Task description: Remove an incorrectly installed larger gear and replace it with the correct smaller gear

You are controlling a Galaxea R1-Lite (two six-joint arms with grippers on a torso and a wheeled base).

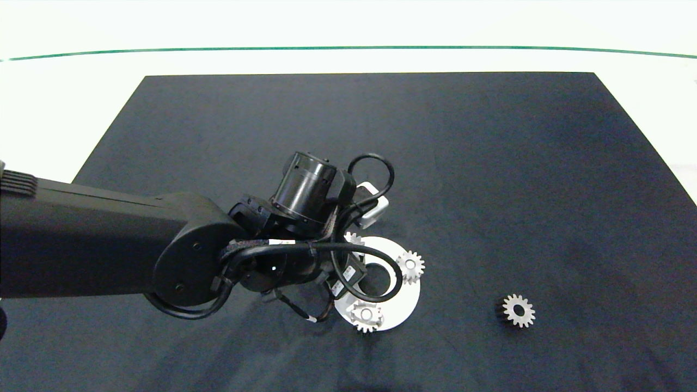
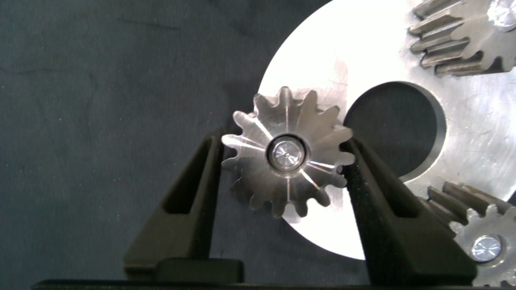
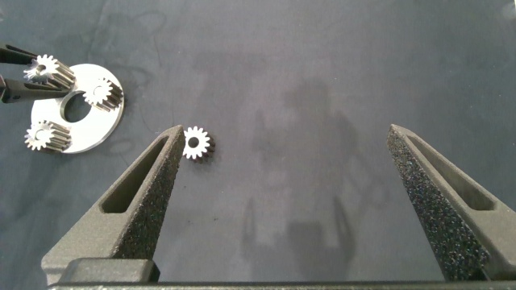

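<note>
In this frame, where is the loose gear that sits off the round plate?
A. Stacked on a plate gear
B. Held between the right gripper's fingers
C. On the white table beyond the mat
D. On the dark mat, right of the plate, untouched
D: the smaller gear lies alone on the dark mat, right of the round plate, no gripper touching it.

The mat [image 1: 490, 163] is dark charcoal and plain, and the table [image 1: 65, 98] around it is white with a thin green line [image 1: 348, 48]. The round plate [image 2: 322, 72] and the larger gear [image 2: 288, 153] are bright silver, as is the smaller gear [image 1: 518, 311]. The left arm [image 1: 109, 245] is black, with a white label on its black cable [image 1: 305, 247].
</note>
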